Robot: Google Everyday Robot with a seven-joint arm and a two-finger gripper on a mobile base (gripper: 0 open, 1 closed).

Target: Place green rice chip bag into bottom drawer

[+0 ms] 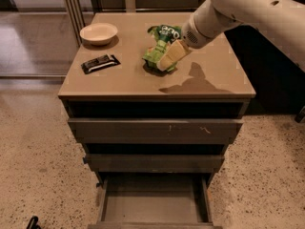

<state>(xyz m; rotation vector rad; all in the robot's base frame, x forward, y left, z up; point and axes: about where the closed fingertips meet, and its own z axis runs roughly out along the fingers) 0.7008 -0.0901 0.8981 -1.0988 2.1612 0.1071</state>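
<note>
A speckled terrazzo floor [33,142] surrounds a grey-brown cabinet whose flat top serves as the table [214,78]. On it, towards the back and right of centre, lies the bright green glossy rice chip bag with white lettering [162,36]. The cream-coloured claw [170,57] of the white robot arm [238,8] is down at the bag's near end, overlapping it; the claw is wide open, though I cannot tell whether it is gripping the bag. To the left stand a shallow cream bowl [98,33] and, nearer the front edge, a small black wrapped bar [100,63]. Below, the wide bottom drawer [152,206] is pulled out, while the two upper drawers [155,130] project only slightly.
</note>
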